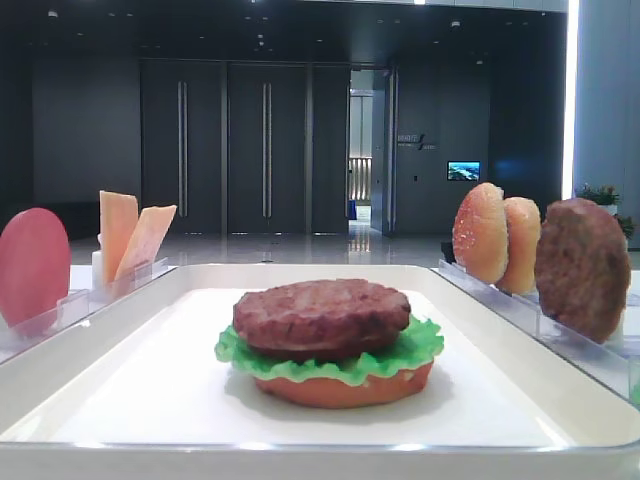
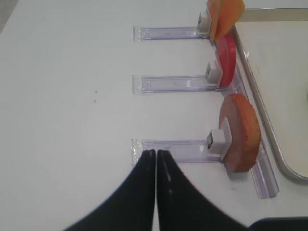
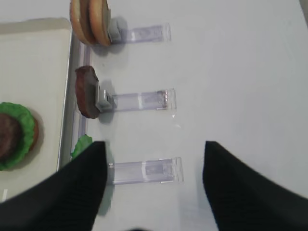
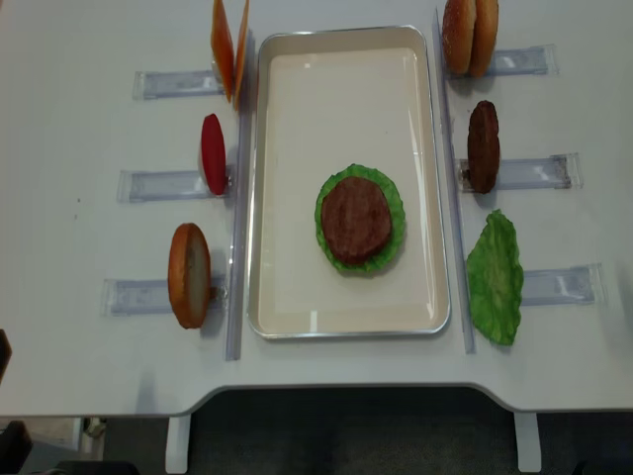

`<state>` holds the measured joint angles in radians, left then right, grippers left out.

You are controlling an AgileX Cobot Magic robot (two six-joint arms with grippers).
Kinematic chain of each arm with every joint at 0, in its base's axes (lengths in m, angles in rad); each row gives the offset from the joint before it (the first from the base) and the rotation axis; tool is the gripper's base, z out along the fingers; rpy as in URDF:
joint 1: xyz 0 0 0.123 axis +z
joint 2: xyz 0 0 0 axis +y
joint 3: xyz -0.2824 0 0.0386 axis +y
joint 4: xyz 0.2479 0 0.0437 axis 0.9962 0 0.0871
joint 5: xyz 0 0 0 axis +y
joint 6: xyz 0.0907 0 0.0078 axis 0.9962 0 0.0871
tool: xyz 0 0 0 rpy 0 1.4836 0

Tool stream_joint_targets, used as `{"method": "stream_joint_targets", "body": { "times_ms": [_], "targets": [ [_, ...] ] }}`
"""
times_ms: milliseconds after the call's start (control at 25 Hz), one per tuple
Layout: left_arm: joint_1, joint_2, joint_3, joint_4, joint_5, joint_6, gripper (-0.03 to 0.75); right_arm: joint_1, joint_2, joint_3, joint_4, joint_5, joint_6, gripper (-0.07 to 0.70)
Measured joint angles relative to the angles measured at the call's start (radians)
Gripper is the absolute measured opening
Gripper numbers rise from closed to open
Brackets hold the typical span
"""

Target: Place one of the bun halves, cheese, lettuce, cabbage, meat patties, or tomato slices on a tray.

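Here, in the low front view, the tray (image 1: 120,350) carries a stack: bottom bun half (image 1: 345,388), lettuce (image 1: 330,360), then a meat patty (image 1: 322,318). We judge the burger part-built, with a tomato slice (image 1: 33,265) or cheese (image 1: 135,240) the likely next piece. No fingers show in this view.

In the right wrist view, our right fingers (image 3: 154,187) stand wide apart and hold nothing, hovering over a clear slotted rack (image 3: 147,171) on the white tabletop (image 3: 240,72). Ahead of them a spare patty (image 3: 86,91) stands on edge in its rack, and two bun halves (image 3: 89,21) beyond that. The tray rim lies off to their left.

In the left wrist view, our left fingers (image 2: 155,178) are pressed together, empty, just short of the near rack's end. Beyond stands an upright bun half (image 2: 240,132), then the tomato slice (image 2: 226,60). The fingers would need to spread before any pick.

From overhead, the loose lettuce leaf (image 4: 495,277) lies beside the tray's right edge. The racks crowd both long rims, but the tray's far half is bare, giving room to lower a piece onto the stack.
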<state>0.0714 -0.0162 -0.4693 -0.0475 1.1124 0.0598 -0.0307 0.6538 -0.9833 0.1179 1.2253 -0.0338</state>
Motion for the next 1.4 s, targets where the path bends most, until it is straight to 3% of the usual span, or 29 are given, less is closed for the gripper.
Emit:
{"method": "stream_joint_targets", "body": {
  "times_ms": [520, 1000, 1400],
  "targets": [
    [0.0, 0.0, 0.0, 0.0, 0.0, 0.0, 0.0, 0.0, -0.361, 0.023, -0.022, 0.0, 0.0, 0.419],
    [0.0, 0.0, 0.0, 0.0, 0.0, 0.0, -0.001, 0.0, -0.624, 0.309, -0.062, 0.0, -0.001, 0.417],
    [0.0, 0.0, 0.0, 0.0, 0.0, 0.0, -0.001, 0.0, -0.657, 0.428, -0.093, 0.002, -0.001, 0.416]
  ]
}}
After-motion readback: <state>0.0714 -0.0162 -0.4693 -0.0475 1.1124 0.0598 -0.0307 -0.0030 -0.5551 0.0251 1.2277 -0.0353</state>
